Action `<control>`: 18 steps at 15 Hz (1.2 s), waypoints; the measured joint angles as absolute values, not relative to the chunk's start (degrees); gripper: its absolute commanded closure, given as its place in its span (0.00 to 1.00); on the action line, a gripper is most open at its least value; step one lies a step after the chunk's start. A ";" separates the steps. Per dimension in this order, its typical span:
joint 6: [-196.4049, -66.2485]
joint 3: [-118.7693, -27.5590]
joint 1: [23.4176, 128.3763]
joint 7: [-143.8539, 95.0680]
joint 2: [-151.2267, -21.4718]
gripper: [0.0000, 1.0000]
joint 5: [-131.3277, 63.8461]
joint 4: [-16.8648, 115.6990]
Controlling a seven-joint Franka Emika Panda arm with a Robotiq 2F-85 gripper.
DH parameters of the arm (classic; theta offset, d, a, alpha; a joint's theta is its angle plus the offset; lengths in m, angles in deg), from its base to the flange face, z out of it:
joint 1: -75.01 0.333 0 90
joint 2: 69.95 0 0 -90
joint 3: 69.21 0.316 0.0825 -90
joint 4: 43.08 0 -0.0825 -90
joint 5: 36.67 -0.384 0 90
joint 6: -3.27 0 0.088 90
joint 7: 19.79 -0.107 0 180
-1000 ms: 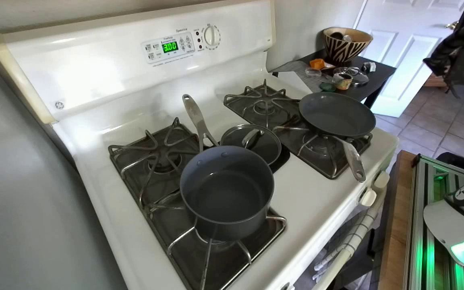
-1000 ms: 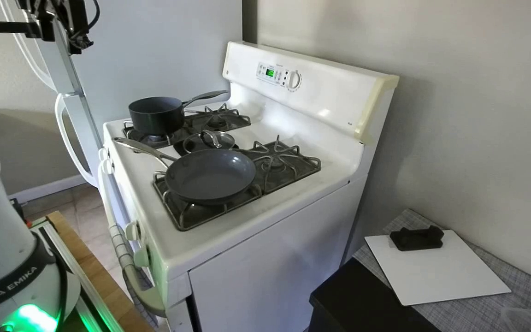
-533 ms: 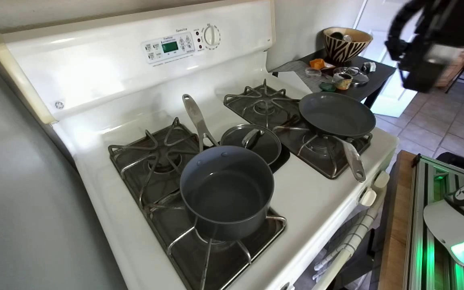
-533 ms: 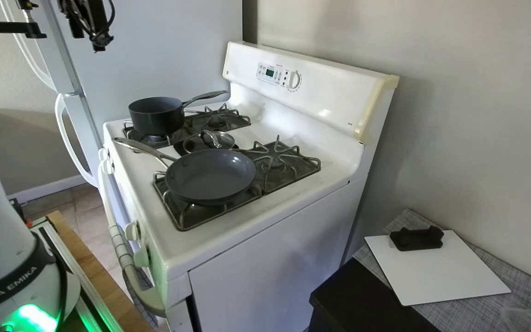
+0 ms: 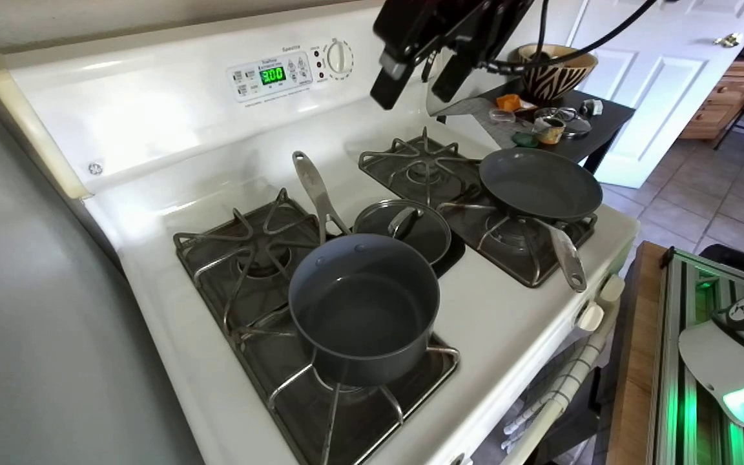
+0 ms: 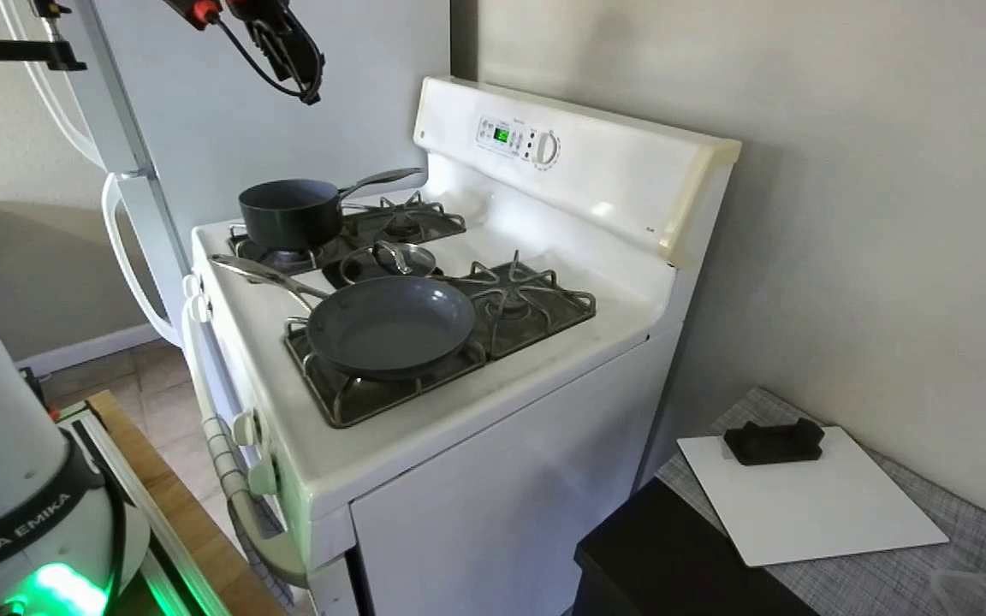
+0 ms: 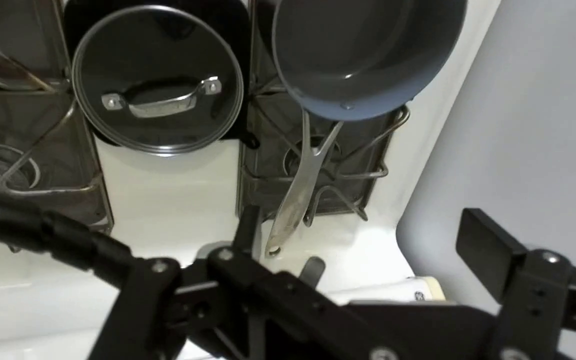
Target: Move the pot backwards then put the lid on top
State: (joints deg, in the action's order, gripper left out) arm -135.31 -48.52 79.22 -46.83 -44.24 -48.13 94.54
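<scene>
The pot, a deep dark grey saucepan, stands upright on the front burner near the fridge in both exterior views; its silvery handle points to the back panel. The wrist view shows part of the pot and its handle. The lid, dark with a silvery rim and metal handle, lies flat in the stove's middle beside the pot; it also shows in an exterior view and the wrist view. My gripper is open and empty, high above the stove's back, apart from both.
A shallow dark pan with a pale handle sits on the other front burner. The back panel rises behind the burners. The fridge side borders the pot's side. A side table holds a patterned bowl and small items.
My gripper has swung in from the right edge of an exterior view to above the back of the stove. The pot, lid and shallow pan have not moved.
</scene>
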 measured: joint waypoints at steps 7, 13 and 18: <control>-140.46 -43.15 74.51 -63.33 -55.20 0.00 -27.21 92.01; -140.35 -43.04 74.51 -65.46 -57.94 0.00 -24.58 90.32; -140.35 -43.48 74.92 -65.48 -57.94 0.00 -24.51 90.33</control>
State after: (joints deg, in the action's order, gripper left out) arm -140.35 -43.48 74.92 -65.48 -57.94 -24.51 90.33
